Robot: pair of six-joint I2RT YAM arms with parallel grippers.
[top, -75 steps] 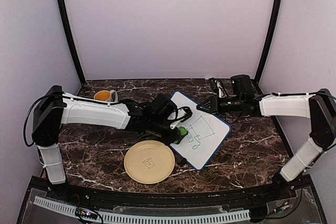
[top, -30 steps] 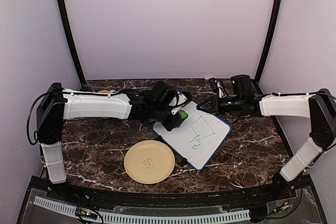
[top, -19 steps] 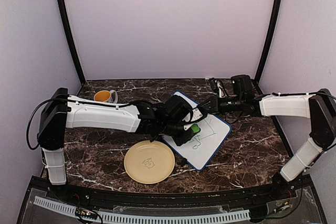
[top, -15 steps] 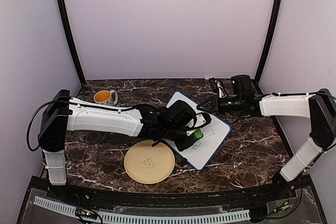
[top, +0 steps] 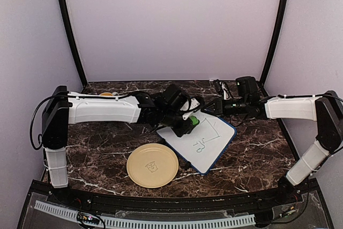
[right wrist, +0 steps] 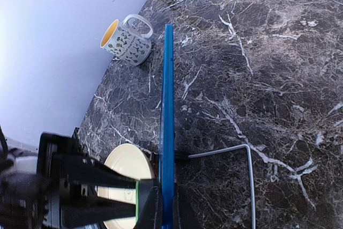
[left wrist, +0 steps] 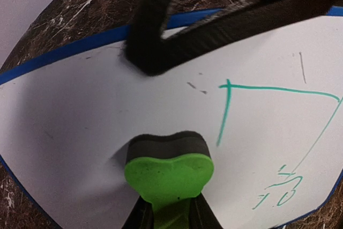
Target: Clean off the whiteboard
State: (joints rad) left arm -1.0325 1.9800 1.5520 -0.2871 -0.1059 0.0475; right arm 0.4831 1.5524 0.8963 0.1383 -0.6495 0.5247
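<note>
Strokes should run right over the green marks (left wrist: 268, 111), with the left pincer (left wrist: 169, 215) clamped on the eraser (left wrist: 169, 172). Meanwhile the right pincer (top: 206, 112) pinches the whiteboard (top: 206, 148) by its far edge.

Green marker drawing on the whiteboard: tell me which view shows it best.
Left wrist. The green marker drawing is close and sharp on the whiteboard, beside the green eraser. Top external shows it small; right wrist sees only the board's blue edge, no drawing.

Yellow plate (top: 153, 165); patterned mug (right wrist: 126, 40); dark marble table (top: 257, 156).
</note>
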